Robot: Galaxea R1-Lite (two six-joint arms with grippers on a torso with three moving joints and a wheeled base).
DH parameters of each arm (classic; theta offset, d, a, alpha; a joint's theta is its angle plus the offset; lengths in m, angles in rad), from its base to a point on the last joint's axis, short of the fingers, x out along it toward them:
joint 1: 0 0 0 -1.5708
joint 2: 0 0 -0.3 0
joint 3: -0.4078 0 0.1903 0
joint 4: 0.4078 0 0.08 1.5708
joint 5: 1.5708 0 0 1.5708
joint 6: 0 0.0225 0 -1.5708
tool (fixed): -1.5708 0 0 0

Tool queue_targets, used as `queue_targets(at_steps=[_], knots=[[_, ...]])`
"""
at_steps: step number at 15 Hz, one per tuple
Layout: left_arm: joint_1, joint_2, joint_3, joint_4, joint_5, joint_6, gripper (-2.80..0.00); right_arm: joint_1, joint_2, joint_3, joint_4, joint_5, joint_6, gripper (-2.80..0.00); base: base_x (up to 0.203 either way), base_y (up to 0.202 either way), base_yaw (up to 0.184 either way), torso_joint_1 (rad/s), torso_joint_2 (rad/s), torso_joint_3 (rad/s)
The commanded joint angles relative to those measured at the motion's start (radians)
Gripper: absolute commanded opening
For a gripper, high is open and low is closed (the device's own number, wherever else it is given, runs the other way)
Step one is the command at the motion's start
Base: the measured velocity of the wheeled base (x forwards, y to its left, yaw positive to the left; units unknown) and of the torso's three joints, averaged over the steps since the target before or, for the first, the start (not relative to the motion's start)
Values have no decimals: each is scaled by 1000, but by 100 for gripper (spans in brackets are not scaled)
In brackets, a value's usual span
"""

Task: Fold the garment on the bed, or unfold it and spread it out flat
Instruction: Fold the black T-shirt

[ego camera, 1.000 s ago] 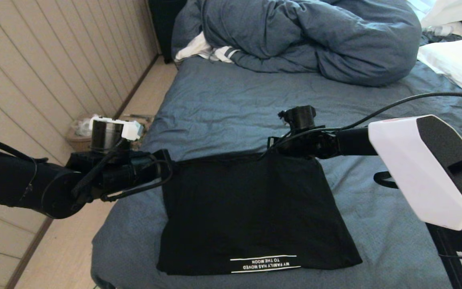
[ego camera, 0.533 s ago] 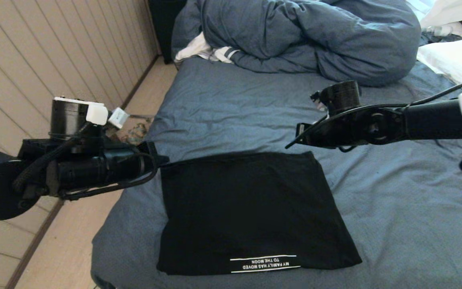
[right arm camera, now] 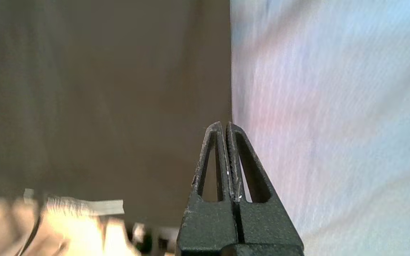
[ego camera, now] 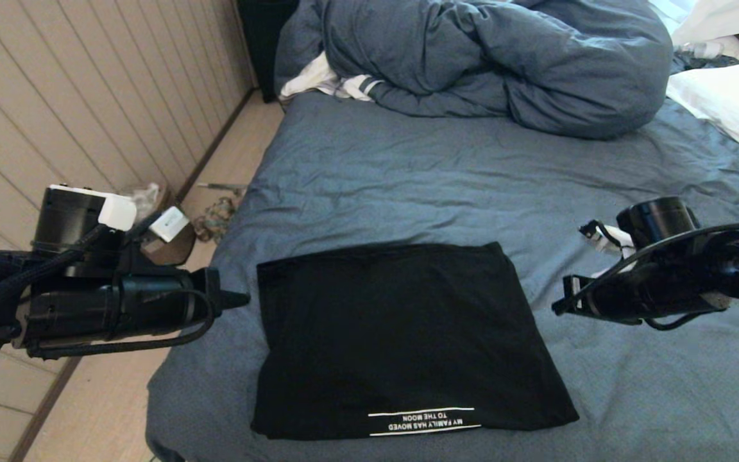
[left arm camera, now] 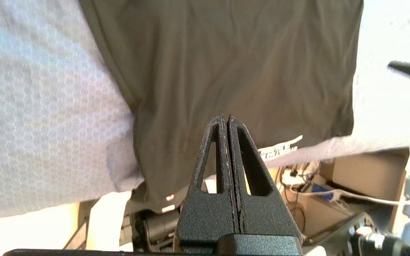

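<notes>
A wide bed in a slightly wrinkled blue-grey sheet is filling most of the head view. A bunched blue-grey duvet is lying across the top of the frame, a white-and-striped cloth is peeking out at its left edge, and a white pillow is sitting at the upper right. A pale panelled wall is running down the left side, with a strip of light floor between it and the bed.

The garment, a black T-shirt folded into a rough rectangle, is lying flat in the lower centre of the frame, its white text between two lines at the bottom edge.

The left gripper is hovering at the frame's left, just beside the shirt's upper left corner, clenched on nothing. The right gripper is hanging at the right, apart from the shirt's right edge, likewise clenched and empty.

The left wrist view is showing the fingers pressed together over the shirt, plus cables and a cardboard box beyond the bed's edge, unseen from the head. The right wrist view is showing the shirt's straight edge against the sheet.
</notes>
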Motion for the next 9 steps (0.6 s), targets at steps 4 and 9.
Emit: queue_targets(at_steps=[4,9], knots=[[6,69,25,-53,-11,-3,-280,-44,42,180,-257,68,-50,0,0,0,0,0,0,0],[6,108,36,-107,-9,-2,-280,-44,116,194,-303,74,-109,0,0,0,0,0,0,0]])
